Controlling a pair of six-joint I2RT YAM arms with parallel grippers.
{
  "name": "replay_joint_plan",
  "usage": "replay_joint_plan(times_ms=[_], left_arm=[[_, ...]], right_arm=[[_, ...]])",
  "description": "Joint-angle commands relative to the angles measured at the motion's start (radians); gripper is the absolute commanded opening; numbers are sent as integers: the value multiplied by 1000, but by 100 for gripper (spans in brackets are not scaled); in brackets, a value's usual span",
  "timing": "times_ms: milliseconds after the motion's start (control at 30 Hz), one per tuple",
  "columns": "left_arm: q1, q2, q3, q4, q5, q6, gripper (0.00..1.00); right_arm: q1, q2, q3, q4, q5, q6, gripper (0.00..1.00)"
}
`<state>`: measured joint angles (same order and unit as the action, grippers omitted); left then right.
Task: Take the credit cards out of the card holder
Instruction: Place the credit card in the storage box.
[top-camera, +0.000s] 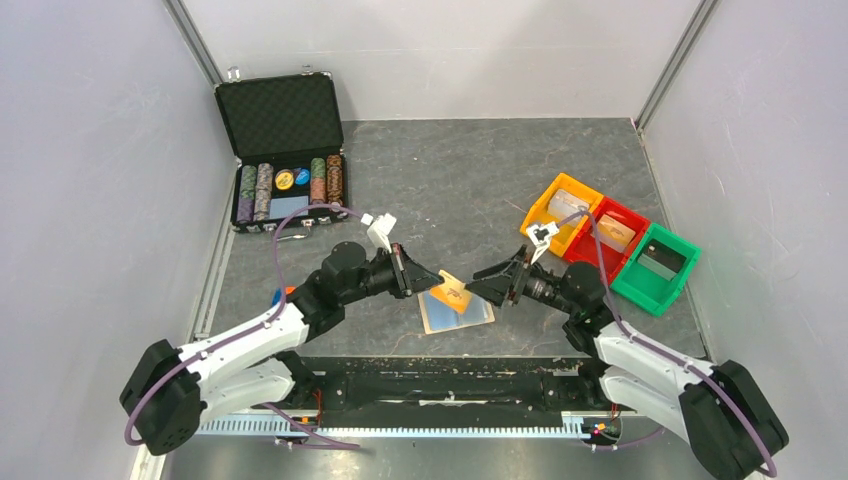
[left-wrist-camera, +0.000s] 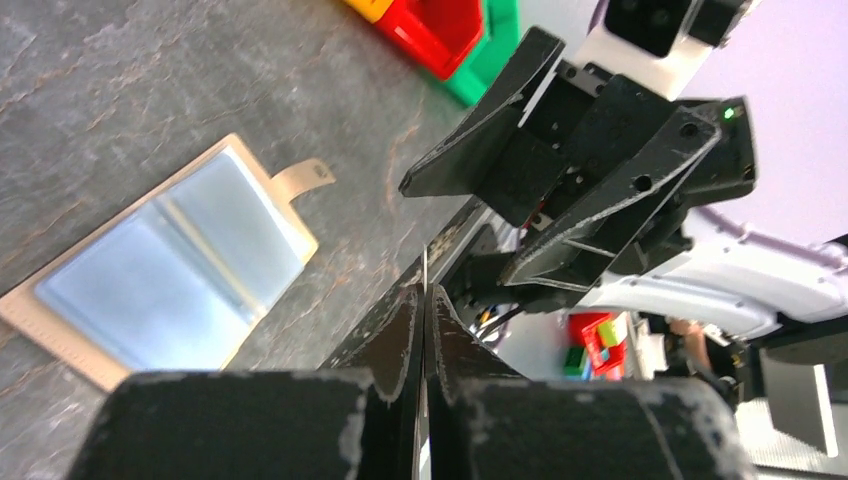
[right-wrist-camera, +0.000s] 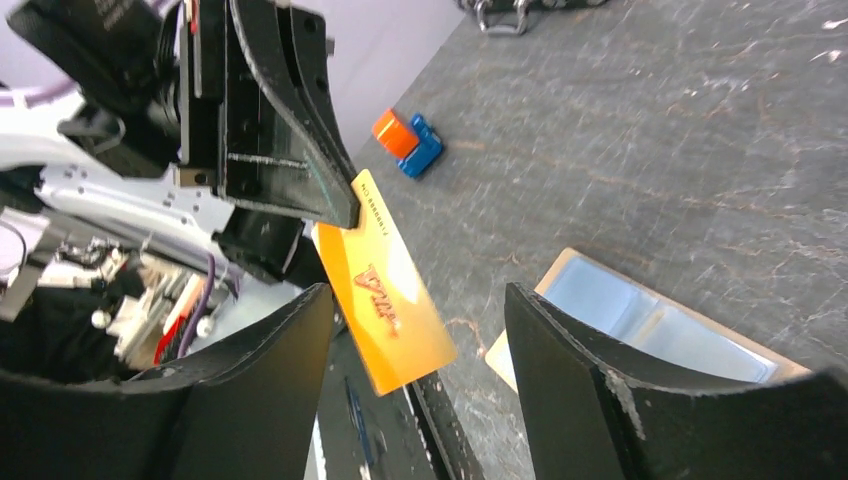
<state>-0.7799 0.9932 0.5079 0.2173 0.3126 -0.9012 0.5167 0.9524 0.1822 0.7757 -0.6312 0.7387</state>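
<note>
The card holder (top-camera: 457, 312) lies open on the table between the arms, blue lining up, with its tan tab showing in the left wrist view (left-wrist-camera: 170, 270). My left gripper (top-camera: 436, 279) is shut on one end of an orange credit card (top-camera: 455, 294) and holds it above the holder. The card shows edge-on between the shut jaws in the left wrist view (left-wrist-camera: 424, 268). My right gripper (top-camera: 476, 286) is open and faces the left one. The card's free end (right-wrist-camera: 385, 290) hangs between the right fingers (right-wrist-camera: 270, 380) without touching them. Other cards show in the bins at the right.
An open black chip case (top-camera: 285, 150) with poker chips stands at the back left. Yellow (top-camera: 560, 212), red (top-camera: 612, 235) and green (top-camera: 657, 265) bins sit at the right. A small orange and blue object (right-wrist-camera: 408, 143) lies on the table by the left arm.
</note>
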Motion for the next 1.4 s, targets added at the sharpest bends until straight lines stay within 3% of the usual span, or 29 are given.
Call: replay_joint_plan(times_ms=[0, 267, 633, 1167, 1267, 1300, 1367], left_arm=[[2, 19, -25, 265, -42, -151, 2], [1, 28, -96, 401, -103, -208, 2], [0, 29, -126, 453, -141, -219, 2], [-1, 48, -151, 520, -153, -240, 2], [1, 56, -148, 520, -148, -239, 2], [0, 57, -145, 512, -144, -230, 4], [-1, 49, -134, 461, -139, -204, 19]], right_arm=[[-4, -36, 4, 9, 145, 50, 65], [-4, 31, -71, 260, 103, 232, 53], [-4, 121, -120, 488, 78, 359, 36], [-4, 178, -113, 585, 94, 421, 16], [-4, 183, -112, 600, 99, 427, 2], [-4, 183, -111, 599, 103, 426, 0], [-9, 178, -106, 593, 109, 424, 0]])
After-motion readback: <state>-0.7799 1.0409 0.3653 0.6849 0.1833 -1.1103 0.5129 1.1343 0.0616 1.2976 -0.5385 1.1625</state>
